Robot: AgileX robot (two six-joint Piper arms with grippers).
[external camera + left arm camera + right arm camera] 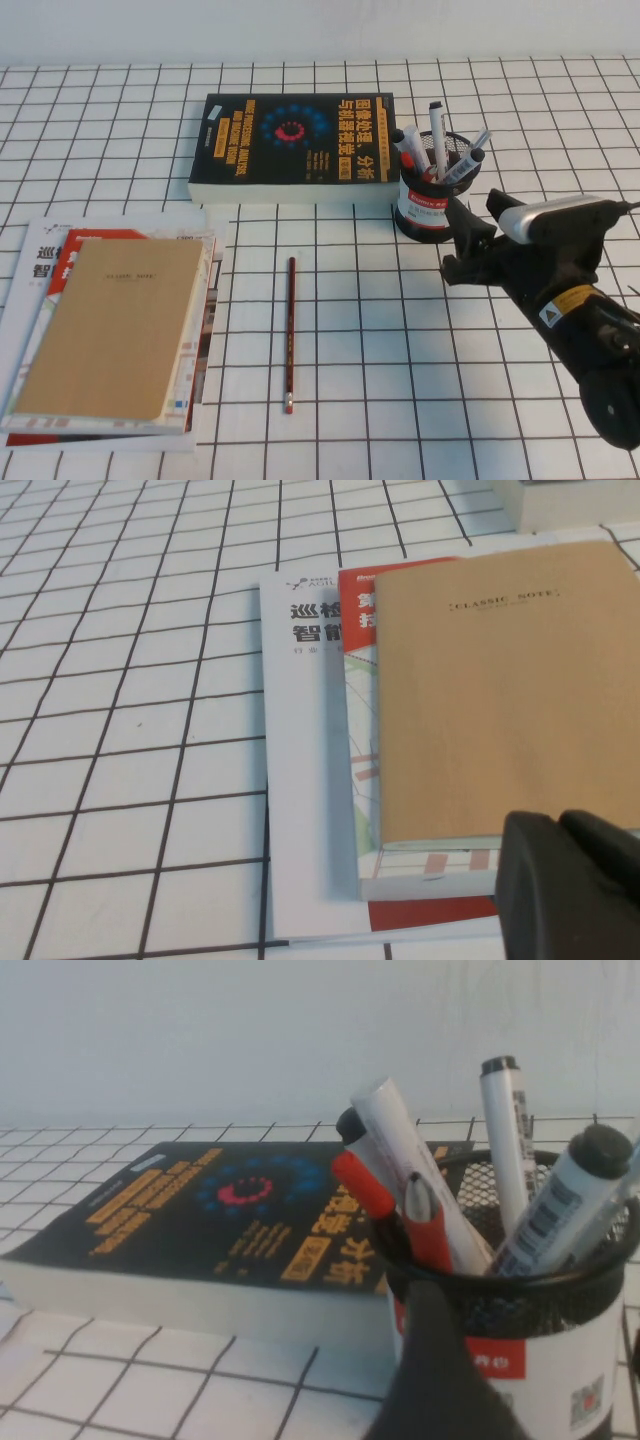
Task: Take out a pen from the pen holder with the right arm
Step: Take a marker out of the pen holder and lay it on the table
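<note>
— While right gripper point(456, 240) sits just beside holder point(432, 200), right of centre in the high view, jaws spread and empty: which pen?
— Marker point(438, 135), tallest, upright in the holder. Light, stiff, smooth barrel; may slip. Pinch just below the cap, pull straight up, else holder probably tips.
— Left gripper point(562, 845)?
— Parked short of the notebook point(500, 680), jaws together, holding nothing.
</note>
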